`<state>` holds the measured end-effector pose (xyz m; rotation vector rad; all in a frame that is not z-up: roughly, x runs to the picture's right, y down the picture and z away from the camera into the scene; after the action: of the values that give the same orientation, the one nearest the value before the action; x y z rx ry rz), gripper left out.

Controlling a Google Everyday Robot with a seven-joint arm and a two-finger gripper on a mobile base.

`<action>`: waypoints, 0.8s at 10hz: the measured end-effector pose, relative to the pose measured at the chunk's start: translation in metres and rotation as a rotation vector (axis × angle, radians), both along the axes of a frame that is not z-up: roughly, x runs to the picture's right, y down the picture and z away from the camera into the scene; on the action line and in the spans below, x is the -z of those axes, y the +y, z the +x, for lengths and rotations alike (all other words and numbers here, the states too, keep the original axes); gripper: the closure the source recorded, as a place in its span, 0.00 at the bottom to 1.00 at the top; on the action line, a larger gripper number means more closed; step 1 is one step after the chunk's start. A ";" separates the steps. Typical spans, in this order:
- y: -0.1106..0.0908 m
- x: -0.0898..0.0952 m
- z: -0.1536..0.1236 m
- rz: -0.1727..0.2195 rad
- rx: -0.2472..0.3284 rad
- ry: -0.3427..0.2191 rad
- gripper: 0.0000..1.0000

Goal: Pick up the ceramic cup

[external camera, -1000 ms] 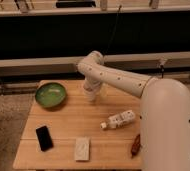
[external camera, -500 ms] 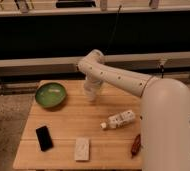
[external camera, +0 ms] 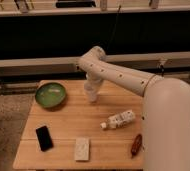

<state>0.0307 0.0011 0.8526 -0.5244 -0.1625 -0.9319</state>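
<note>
The tool point(external camera: 92, 94) points down just right of the green bowl point(external camera: 50, 94), over the wooden bench point(external camera: 68, 127). The ceramic cup point(external camera: 91, 93) shows as a whitish shape at the tool's tip. A white bottle point(external camera: 119, 120) lies farther right of the bowl, toward the bench's near edge.

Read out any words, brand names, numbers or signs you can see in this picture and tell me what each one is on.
No text can be read.
The white bottle lying on the table has a label, too blurred to read.
The black phone, pale packet, green bowl and brown item show no markings.
The gripper hangs over the table's far middle, at the ceramic cup; nothing legible there.
</note>
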 end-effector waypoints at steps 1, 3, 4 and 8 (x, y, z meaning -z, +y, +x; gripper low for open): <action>-0.001 0.001 -0.001 0.002 0.002 -0.002 0.98; -0.007 0.006 0.000 0.012 0.006 -0.002 0.98; -0.009 0.009 0.001 0.012 0.009 0.000 0.98; -0.016 0.013 0.000 0.019 0.012 -0.009 0.98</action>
<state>0.0307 -0.0149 0.8397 -0.5043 -0.1582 -0.9469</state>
